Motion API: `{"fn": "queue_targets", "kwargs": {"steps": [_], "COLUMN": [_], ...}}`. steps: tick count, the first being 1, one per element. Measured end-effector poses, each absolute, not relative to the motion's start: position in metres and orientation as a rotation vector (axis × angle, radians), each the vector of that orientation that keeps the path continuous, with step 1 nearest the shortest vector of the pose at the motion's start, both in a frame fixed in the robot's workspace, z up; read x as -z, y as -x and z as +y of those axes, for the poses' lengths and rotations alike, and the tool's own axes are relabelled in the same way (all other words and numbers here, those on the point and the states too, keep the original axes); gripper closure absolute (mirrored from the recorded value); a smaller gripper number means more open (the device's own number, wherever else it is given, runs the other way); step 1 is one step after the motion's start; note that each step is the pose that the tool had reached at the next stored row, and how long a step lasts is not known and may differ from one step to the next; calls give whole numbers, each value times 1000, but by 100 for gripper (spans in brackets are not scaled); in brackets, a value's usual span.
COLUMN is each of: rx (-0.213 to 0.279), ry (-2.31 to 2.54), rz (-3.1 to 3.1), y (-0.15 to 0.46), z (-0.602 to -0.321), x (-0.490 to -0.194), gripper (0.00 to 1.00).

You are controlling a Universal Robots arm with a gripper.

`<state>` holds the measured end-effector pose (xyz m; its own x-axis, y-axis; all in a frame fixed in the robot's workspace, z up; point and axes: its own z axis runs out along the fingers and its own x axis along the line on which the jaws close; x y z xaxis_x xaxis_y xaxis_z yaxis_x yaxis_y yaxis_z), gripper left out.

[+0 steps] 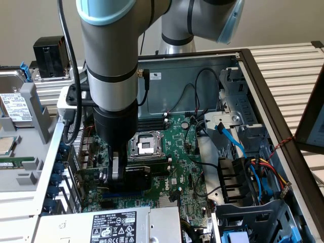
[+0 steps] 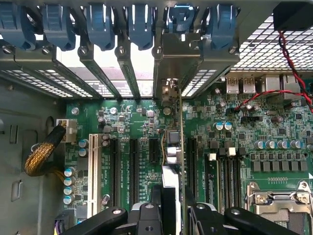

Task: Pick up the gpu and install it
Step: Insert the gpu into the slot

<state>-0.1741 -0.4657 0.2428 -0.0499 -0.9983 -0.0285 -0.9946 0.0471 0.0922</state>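
The end effector (image 1: 119, 174) is reaching down into the open computer case (image 1: 192, 76), hanging low over the green motherboard (image 1: 177, 169), and its fingers are pinching the gpu (image 1: 151, 173) between them. In the exterior view the card is showing as a dark block just to the exterior view's right of the fingers, in front of the CPU socket (image 1: 144, 144) and behind the labelled power supply (image 1: 114, 225).

In the wrist view the end effector (image 2: 176, 208) is gripping the gpu (image 2: 173, 152) from both sides, with the card standing on edge among the black expansion slots (image 2: 133, 166). Its metal bracket (image 2: 181, 54) is sitting against the rear wall of the case, beneath the row of blue slot latches (image 2: 98, 24). Whether the card's edge is resting fully down in a slot cannot be told. A white slot (image 2: 94, 166) and a braided cable (image 2: 44, 154) are lying on one side of the card, and twisted red and black wires (image 2: 288, 63) are running on the other side of it.

Outside the case, at the exterior view's left, a hard drive (image 1: 15, 106) is lying flat and a black cube-shaped box (image 1: 50, 55) is standing behind it. A blue cable (image 1: 233, 139) is trailing across the drive bays at the exterior view's right, and the slatted worktop (image 1: 293, 66) is showing beyond the case
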Motion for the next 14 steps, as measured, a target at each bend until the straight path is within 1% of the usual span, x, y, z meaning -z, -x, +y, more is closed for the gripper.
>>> {"fn": "queue_targets", "kwargs": {"steps": [14], "rx": [134], "ry": [-2133], "rz": [-2240], "y": [174], "z": [-464], "x": [-241], "gripper": [73]}}
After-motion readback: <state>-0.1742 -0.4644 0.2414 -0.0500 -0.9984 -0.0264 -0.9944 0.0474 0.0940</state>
